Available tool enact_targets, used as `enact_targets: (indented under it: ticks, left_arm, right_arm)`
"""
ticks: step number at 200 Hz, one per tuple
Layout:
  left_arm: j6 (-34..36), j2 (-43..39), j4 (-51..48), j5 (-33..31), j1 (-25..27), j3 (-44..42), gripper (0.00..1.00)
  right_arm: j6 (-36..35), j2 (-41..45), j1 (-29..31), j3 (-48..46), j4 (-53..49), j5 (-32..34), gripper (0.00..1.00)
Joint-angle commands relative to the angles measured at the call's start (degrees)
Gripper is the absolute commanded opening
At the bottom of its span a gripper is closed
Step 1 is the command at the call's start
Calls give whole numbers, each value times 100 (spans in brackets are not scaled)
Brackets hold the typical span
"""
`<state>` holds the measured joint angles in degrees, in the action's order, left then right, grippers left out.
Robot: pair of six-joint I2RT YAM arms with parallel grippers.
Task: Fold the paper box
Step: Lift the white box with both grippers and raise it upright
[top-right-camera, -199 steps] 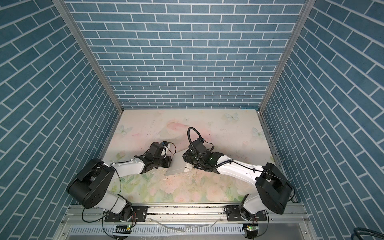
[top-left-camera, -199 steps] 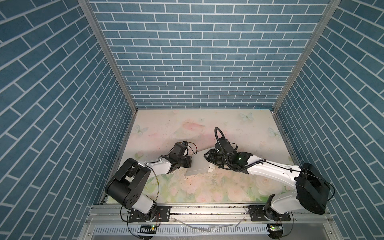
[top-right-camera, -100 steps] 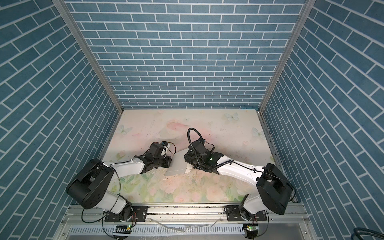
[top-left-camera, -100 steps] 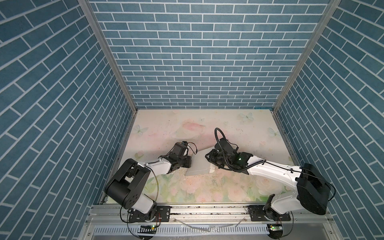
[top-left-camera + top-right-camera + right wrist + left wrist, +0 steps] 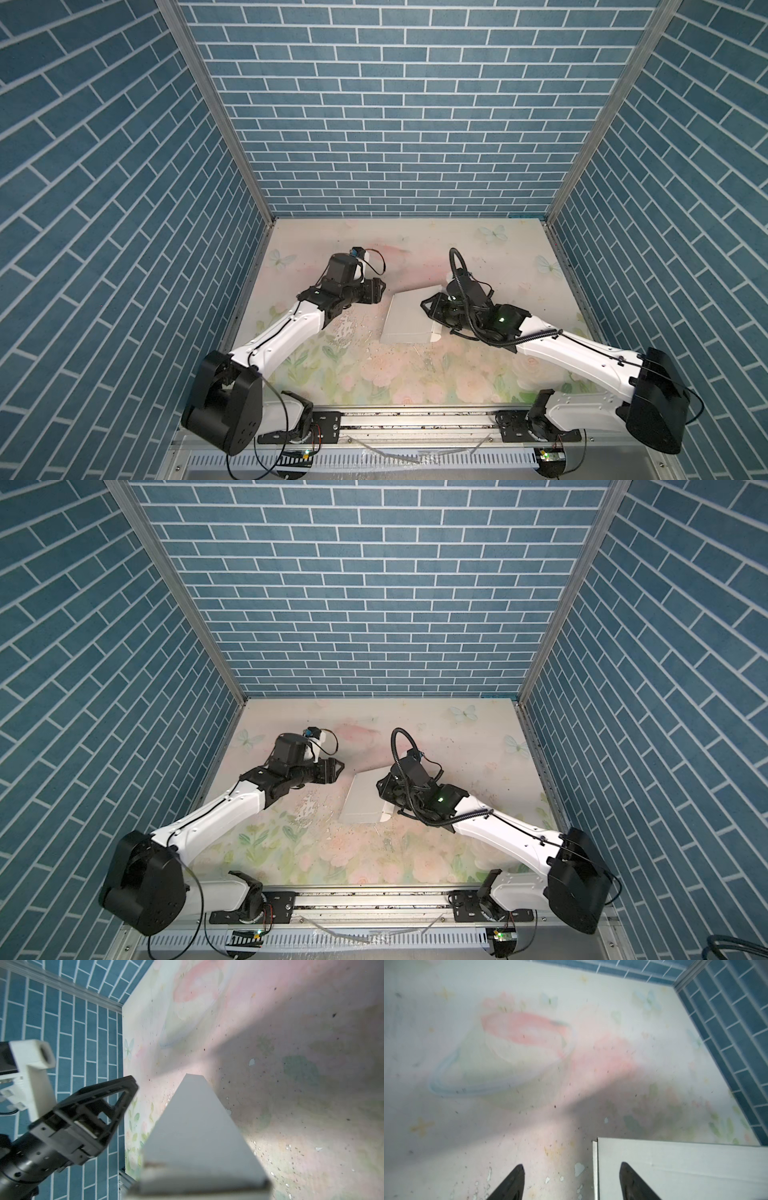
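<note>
Rm free on mat [image 5: 415, 249] behind box [image 5: 409, 318]

Blue brick-pattern walls [image 5: 395, 124] enclose the tabletop [image 5: 415, 374] on three sides, joined at aluminium corner posts [image 5: 216, 112]. Tabletop surface is a faded floral print with butterflies [image 5: 492, 233], speckled and chipped. An aluminium rail [image 5: 415, 419] runs along its front edge.

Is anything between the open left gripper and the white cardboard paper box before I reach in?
Nothing visible does. The left gripper stands open close beside the near edge of the white cardboard paper box, with only bare floral tabletop in the gap. The right gripper sits at the box's opposite edge, clear of that path.
</note>
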<state>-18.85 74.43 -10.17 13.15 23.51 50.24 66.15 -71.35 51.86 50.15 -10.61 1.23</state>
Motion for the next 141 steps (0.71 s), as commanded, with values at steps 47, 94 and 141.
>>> enact_targets:
  ticks: [47, 94, 141]
  left_arm:
    - [-188, -109, 377, 1164, -434, 704, 100]
    - [-759, 400, 2320, 2828, -529, 718, 100]
    - [-1902, 1237, 3814, 3956, -549, 742, 96]
  right_arm:
    - [-1388, 897, -1437, 719, -1038, -1387, 18]
    - [-1797, 552, -2631, 1370, -915, -3258, 17]
    - [-2421, 130, -3143, 1887, -792, -4206, 16]
